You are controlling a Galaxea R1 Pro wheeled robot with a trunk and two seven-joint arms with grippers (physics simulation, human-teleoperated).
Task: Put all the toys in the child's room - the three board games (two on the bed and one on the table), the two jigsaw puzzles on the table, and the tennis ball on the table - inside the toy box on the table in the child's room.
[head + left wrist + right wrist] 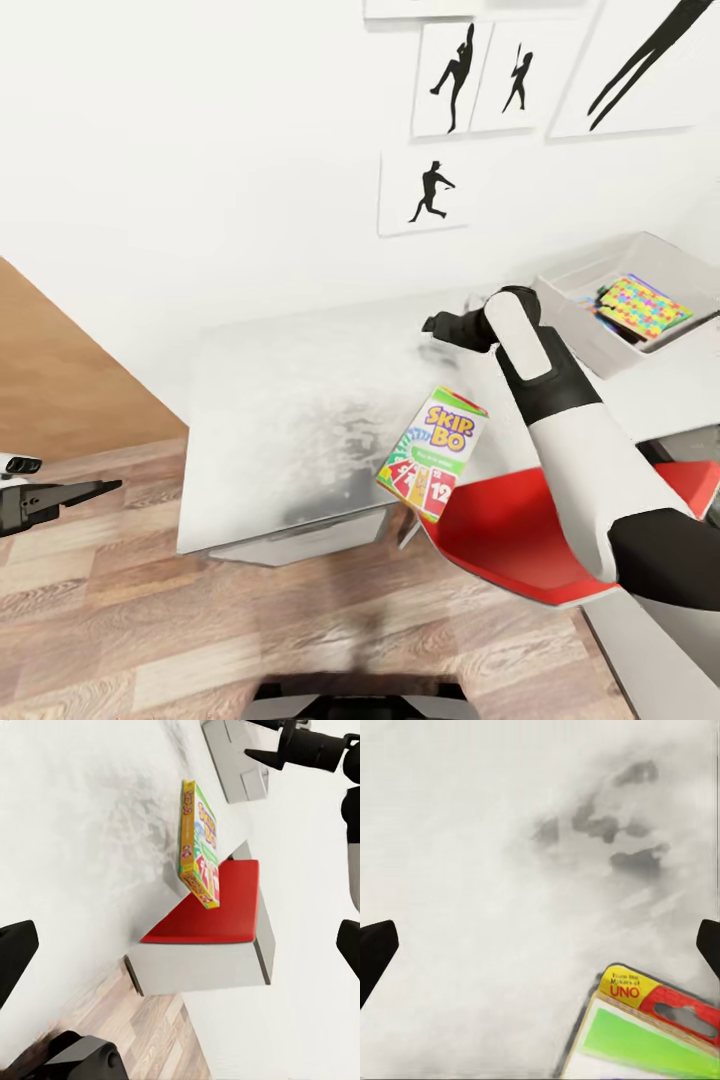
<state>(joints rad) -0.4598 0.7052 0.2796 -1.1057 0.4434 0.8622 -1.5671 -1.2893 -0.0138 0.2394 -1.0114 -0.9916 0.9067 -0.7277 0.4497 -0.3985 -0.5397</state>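
At two o'clock on the pale mottled bench, the shallow grey toy box already holds the multicoloured jigsaw puzzle. The green-red-white Skip-Bo game box overhangs the bench's near edge, ungripped. The right pincer spreads wide above the bench; the left pincer, at nine o'clock, I cannot tell.

The Skip-Bo box lies at the counter's front edge, overhanging it. The toy box sits right of and behind the Skip-Bo box, a jigsaw puzzle inside it.

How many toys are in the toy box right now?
1 visible: the multicoloured jigsaw puzzle in the toy box. Something blue pokes out beneath it; others may be hidden.
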